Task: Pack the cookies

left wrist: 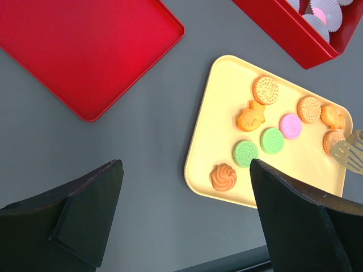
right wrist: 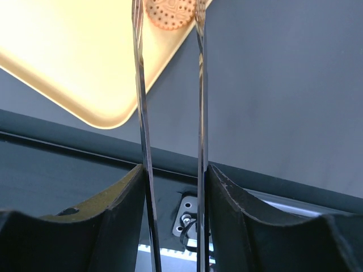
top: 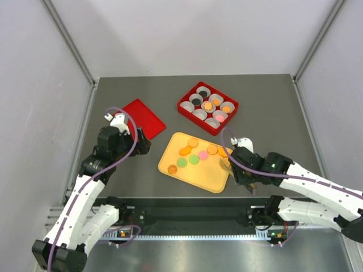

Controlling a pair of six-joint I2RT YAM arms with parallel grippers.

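Note:
Several cookies point(top: 193, 159), mostly orange with two green and one pink, lie on a yellow tray point(top: 195, 180). They also show in the left wrist view point(left wrist: 272, 140). A red box point(top: 188, 109) of white paper cups holds a few more cookies point(top: 208, 105). My right gripper point(top: 237, 171) holds metal tongs point(right wrist: 200, 85). The tong blades flank a round orange cookie point(right wrist: 170, 12) at the tray's near right edge point(right wrist: 85, 85); the tong tip also shows in the left wrist view point(left wrist: 351, 152). My left gripper point(left wrist: 186, 167) is open and empty over the grey table, left of the tray point(left wrist: 218, 119).
A flat red lid point(top: 143, 118) lies at the back left, near my left gripper point(top: 142, 141). The black rail of the table's near edge point(right wrist: 68, 153) runs just below the tray. Grey walls close in both sides.

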